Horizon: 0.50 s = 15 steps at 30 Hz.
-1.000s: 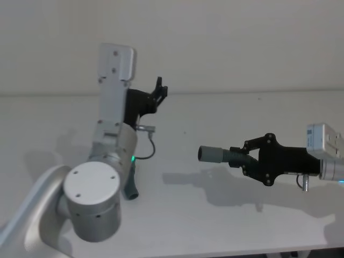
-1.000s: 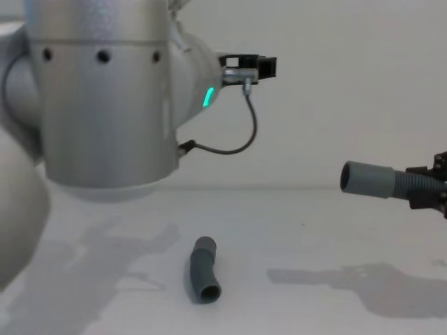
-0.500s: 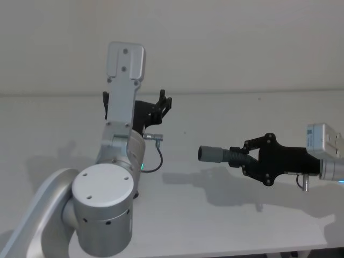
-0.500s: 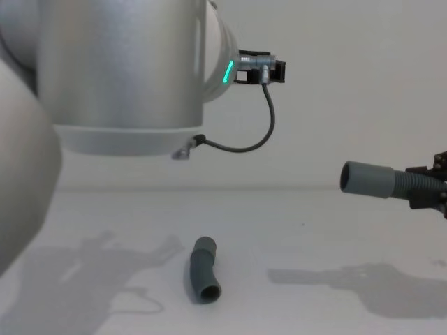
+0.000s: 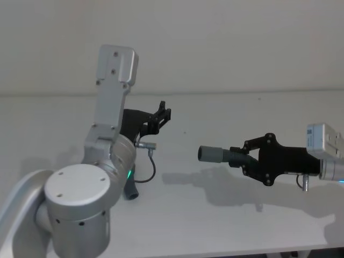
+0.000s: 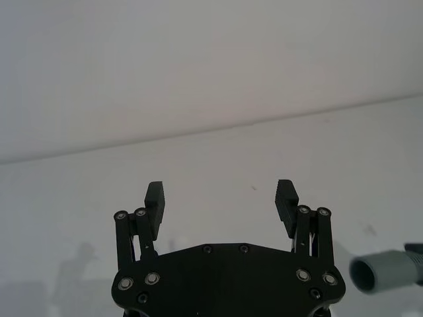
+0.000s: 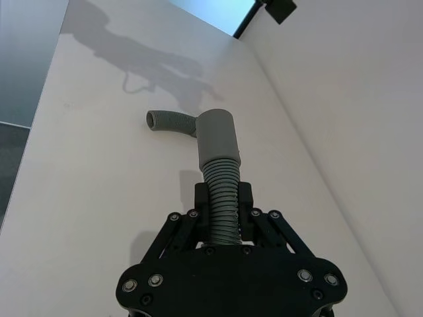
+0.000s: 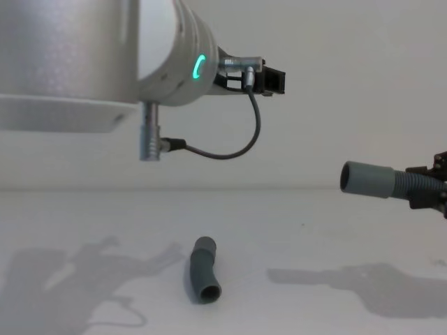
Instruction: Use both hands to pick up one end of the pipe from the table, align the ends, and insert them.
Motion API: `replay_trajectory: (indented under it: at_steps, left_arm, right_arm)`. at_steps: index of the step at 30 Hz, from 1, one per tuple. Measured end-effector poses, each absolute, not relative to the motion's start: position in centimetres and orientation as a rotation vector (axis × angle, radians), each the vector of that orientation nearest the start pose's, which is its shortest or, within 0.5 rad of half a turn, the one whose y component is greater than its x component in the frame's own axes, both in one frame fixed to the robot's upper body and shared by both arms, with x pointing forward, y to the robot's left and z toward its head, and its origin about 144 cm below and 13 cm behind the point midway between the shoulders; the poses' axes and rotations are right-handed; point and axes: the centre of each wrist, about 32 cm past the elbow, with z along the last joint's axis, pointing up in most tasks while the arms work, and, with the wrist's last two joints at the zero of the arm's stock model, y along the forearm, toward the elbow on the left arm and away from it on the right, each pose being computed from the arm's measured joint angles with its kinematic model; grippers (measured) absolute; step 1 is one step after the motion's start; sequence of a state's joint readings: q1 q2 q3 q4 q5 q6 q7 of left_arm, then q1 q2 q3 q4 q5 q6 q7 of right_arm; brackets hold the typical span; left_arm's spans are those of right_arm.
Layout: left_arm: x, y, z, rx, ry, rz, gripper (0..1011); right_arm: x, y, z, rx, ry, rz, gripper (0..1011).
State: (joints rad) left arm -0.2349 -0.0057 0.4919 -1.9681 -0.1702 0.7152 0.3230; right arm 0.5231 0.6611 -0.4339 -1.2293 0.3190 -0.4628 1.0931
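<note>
The right gripper (image 5: 237, 157) hangs above the right part of the table (image 5: 215, 226), pointing toward the robot's left; its fingers are clamped on the ribbed stretch of one hose piece (image 5: 219, 155), which sticks out level in the air with its smooth hollow cuff (image 8: 369, 180) leading, open mouth toward the left; the right wrist view shows the ribs pinched between the two pads (image 7: 243, 195) and the cuff clear beyond them. The second hose piece (image 8: 202, 269) lies flat on the table, bent, lower than the held one and well apart from it, with nothing touching it; from the head, the big silver joint of the left arm (image 5: 78, 212) stands in front of it and hides all but a dark stub (image 5: 130, 191) beside the green ring light (image 5: 131, 173); from the chest it shows whole, one round end turned toward the camera. The left gripper (image 5: 160, 114) is raised high above the table, well above that lying piece, its fingers spread wide apart with only bare table and wall (image 6: 198, 66) between them; in the left wrist view the held cuff shows off to one side, apart from the fingertips (image 6: 155, 195). A thin dark cable (image 8: 241, 148) loops down from the left wrist; shadows of both arms lie on the white surface.
</note>
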Motion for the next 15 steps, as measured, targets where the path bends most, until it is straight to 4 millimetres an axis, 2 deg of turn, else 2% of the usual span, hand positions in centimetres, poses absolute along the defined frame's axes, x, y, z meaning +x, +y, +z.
replay_trajectory:
  at_steps: [15]
  left_arm:
    - [44.0, 10.3, 131.9, 0.14, 0.166, 1.195, 1001]
  right_arm:
    - [57.0, -37.3, 123.9, -0.292, -0.551, -0.252, 223]
